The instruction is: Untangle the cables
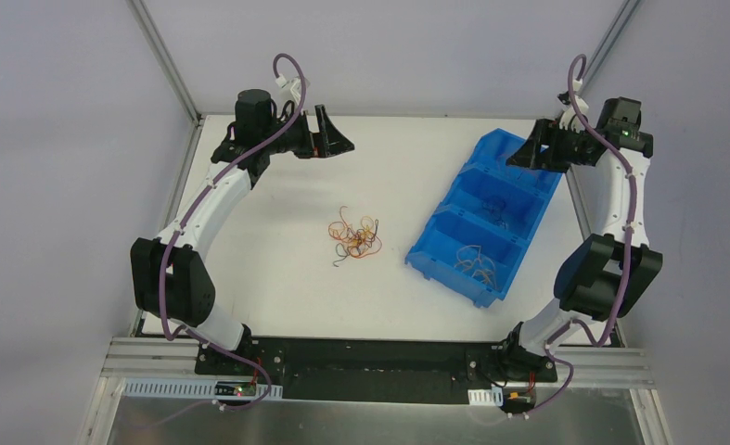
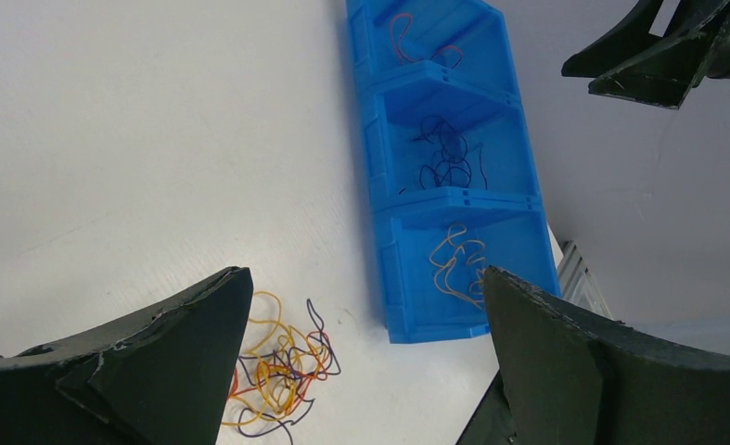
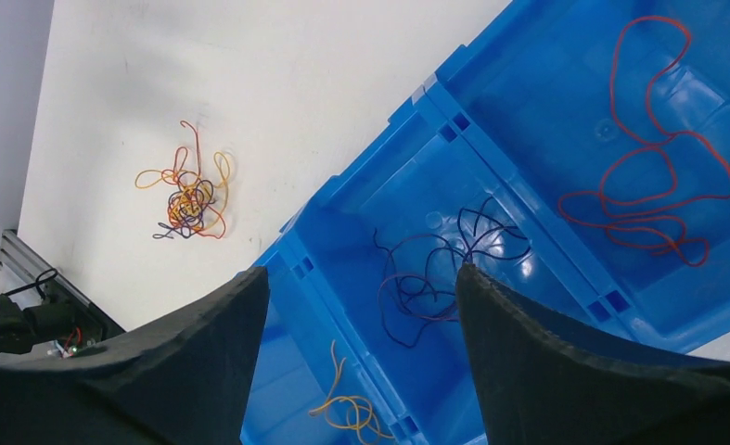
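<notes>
The right hand [image 3: 361, 273] hangs open and empty over the blue bin [image 3: 518, 190] of colour-sorted wires [image 3: 421, 278]. The left hand [image 2: 365, 273], likewise empty and wide, faces the tangled cables [image 2: 277, 371].

orange, red, yellow, dark cables [image 1: 354, 236]; blue bin [image 1: 446, 272]; white table [image 1: 277, 222]

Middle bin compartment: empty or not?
Not empty: dark cables lie loose in the middle compartment of the bin, visible in both wrist views.
</notes>
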Controlling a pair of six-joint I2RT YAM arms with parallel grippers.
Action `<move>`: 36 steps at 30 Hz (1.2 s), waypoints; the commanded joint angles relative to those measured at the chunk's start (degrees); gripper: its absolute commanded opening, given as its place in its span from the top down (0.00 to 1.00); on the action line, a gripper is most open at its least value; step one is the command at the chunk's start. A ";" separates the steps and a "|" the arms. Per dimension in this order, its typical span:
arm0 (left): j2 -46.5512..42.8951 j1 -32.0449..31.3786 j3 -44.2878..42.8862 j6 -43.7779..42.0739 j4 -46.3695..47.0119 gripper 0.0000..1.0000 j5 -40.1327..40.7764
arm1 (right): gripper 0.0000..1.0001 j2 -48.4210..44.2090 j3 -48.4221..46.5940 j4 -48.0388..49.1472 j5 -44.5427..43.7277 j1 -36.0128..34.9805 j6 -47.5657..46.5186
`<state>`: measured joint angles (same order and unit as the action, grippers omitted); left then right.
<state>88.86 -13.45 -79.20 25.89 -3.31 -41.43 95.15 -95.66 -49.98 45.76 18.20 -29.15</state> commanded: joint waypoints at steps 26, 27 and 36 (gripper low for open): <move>7.09 1.82 11.77 -13.83 -15.85 0.38 -7.69 | 0.36 4.65 11.24 12.32 -12.60 -45.14 13.23; 7.68 2.11 12.31 -13.85 -15.85 0.39 -7.46 | 0.37 6.08 11.16 13.72 -13.21 -46.20 14.22; 13.05 3.17 11.86 -16.61 -15.76 0.41 -4.64 | 0.43 17.49 6.35 19.36 -17.47 -48.87 20.17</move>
<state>100.33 -10.74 -66.54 12.21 -19.11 -46.06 110.45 -85.12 -34.20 30.65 -30.22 -12.45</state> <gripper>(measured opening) 0.589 0.568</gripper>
